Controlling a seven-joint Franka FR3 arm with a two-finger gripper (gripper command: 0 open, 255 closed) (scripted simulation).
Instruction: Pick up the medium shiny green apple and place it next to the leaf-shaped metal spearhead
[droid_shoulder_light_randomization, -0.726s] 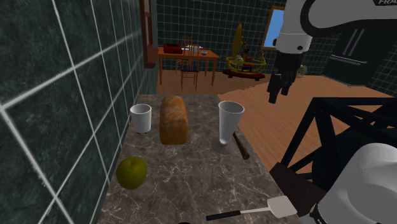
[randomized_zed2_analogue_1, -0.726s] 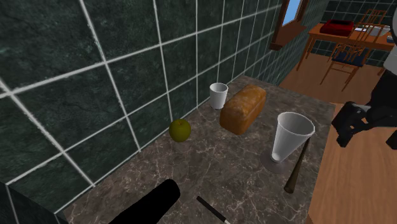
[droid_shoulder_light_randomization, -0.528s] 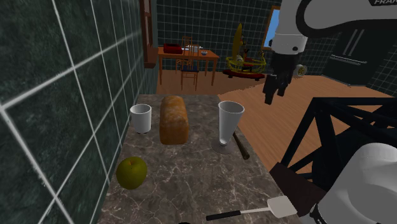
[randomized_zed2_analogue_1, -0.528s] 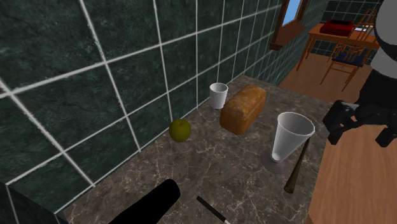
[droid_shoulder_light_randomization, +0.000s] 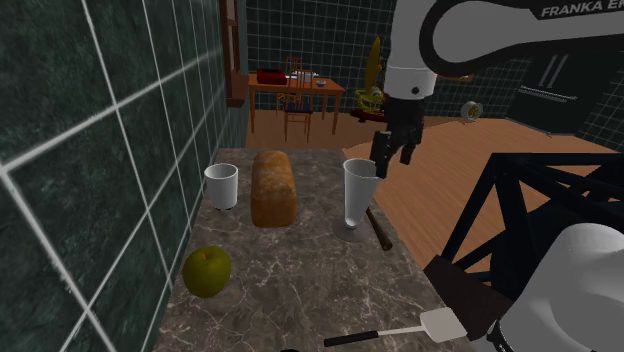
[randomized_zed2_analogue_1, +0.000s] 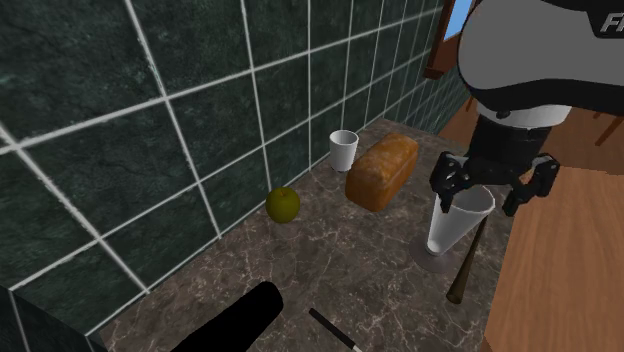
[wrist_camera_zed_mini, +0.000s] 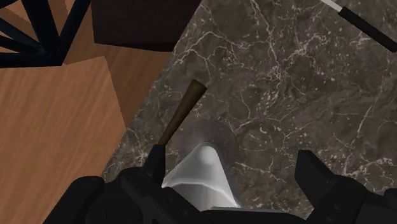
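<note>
The green apple (droid_shoulder_light_randomization: 207, 271) (randomized_zed2_analogue_1: 283, 205) rests on the marble counter (droid_shoulder_light_randomization: 300, 290) close to the tiled wall. The spearhead (droid_shoulder_light_randomization: 378, 228) (randomized_zed2_analogue_1: 466, 262) (wrist_camera_zed_mini: 181, 111), a dark slim pointed piece, lies along the counter's floor-side edge beside a tall white glass (droid_shoulder_light_randomization: 360, 195) (randomized_zed2_analogue_1: 452, 214) (wrist_camera_zed_mini: 203, 172). My black gripper (droid_shoulder_light_randomization: 393, 158) (randomized_zed2_analogue_1: 490, 195) (wrist_camera_zed_mini: 229, 175) hangs open just above that glass, holding nothing. It is far from the apple, with the counter's width between them.
A bread loaf (droid_shoulder_light_randomization: 272, 187) (randomized_zed2_analogue_1: 381, 171) and a small white cup (droid_shoulder_light_randomization: 221, 185) (randomized_zed2_analogue_1: 343, 149) stand near the wall. A spatula (droid_shoulder_light_randomization: 400, 331) lies at the counter's near end by the stand (droid_shoulder_light_randomization: 530, 220). The dark tiled wall (droid_shoulder_light_randomization: 90, 150) borders one side and the wooden floor (droid_shoulder_light_randomization: 440, 170) the other.
The arm has swung toward the shoulder view's left, carrying the gripper from over the wooden floor to above the tall glass. The fingers stayed open. No object moved.
</note>
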